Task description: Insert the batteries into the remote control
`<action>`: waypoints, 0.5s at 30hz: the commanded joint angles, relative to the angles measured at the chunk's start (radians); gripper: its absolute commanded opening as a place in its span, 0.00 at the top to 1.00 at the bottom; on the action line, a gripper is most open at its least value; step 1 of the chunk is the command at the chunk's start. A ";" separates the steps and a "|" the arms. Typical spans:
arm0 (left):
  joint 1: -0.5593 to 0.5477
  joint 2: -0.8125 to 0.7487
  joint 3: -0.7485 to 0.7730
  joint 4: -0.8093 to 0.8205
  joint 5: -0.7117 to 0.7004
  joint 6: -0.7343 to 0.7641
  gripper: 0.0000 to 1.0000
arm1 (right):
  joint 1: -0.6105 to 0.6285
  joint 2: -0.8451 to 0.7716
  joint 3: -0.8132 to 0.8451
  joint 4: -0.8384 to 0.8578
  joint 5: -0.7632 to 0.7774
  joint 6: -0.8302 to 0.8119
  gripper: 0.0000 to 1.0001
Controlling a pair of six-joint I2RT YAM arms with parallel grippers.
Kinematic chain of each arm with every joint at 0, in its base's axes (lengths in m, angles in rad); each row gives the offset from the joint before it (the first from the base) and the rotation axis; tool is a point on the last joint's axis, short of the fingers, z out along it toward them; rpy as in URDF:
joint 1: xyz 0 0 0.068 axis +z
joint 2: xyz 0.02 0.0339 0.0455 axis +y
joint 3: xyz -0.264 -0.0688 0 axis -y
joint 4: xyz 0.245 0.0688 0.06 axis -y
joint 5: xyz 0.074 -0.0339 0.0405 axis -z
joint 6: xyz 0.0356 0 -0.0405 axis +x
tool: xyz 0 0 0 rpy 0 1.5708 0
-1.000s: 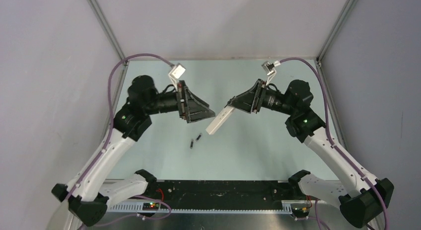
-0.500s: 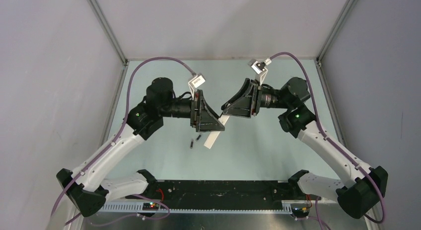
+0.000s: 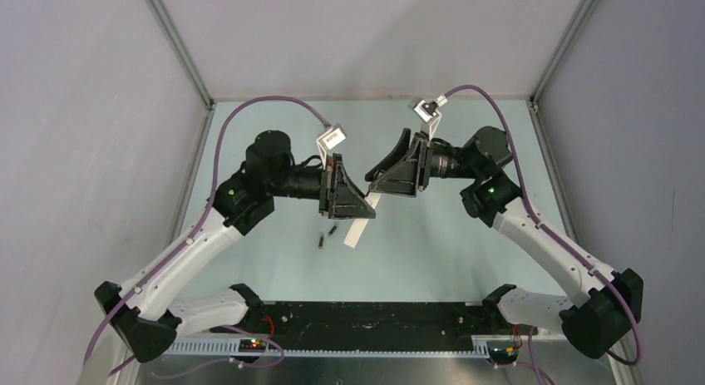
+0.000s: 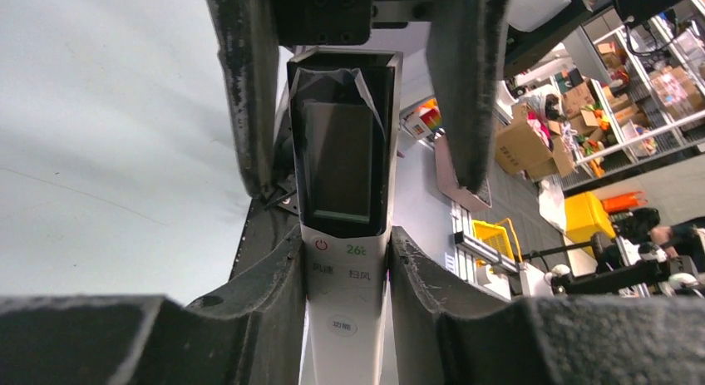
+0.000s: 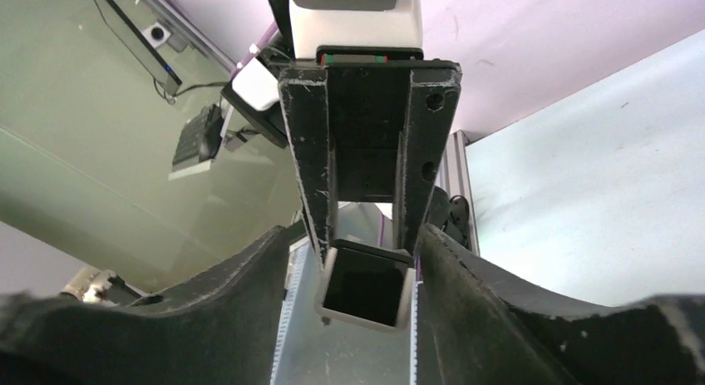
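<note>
The white remote control hangs slanted above the table between both arms. My left gripper is shut on its white button part, fingers pressed on both sides. The remote's dark end lies between the jaws of my right gripper, which stand open with narrow gaps to it; its fingers flank the dark end without clamping. In the right wrist view the left gripper's fingers hold the remote from behind. Two small dark batteries lie on the table just left of the remote.
Pale green table with grey walls at both sides and the back. A black rail with the arm bases runs along the near edge. Purple cables arch over each arm.
My left arm swung right to the remote and its jaws closed on it. The right arm shifted slightly left and its jaws loosened from the remote.
</note>
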 commanded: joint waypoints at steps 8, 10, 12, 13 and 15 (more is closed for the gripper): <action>-0.006 -0.099 0.036 0.029 -0.245 0.004 1.00 | 0.060 -0.135 0.046 -0.241 0.330 -0.187 0.04; -0.007 -0.116 0.036 0.030 -0.302 -0.003 1.00 | 0.073 -0.161 0.031 -0.278 0.401 -0.206 0.02; -0.006 -0.129 0.039 0.031 -0.357 -0.012 1.00 | 0.081 -0.182 0.005 -0.285 0.460 -0.209 0.02; -0.006 -0.139 0.040 0.030 -0.376 -0.018 1.00 | 0.085 -0.195 -0.014 -0.286 0.491 -0.208 0.02; -0.007 -0.152 0.042 0.029 -0.433 -0.024 1.00 | 0.092 -0.210 -0.040 -0.283 0.521 -0.208 0.02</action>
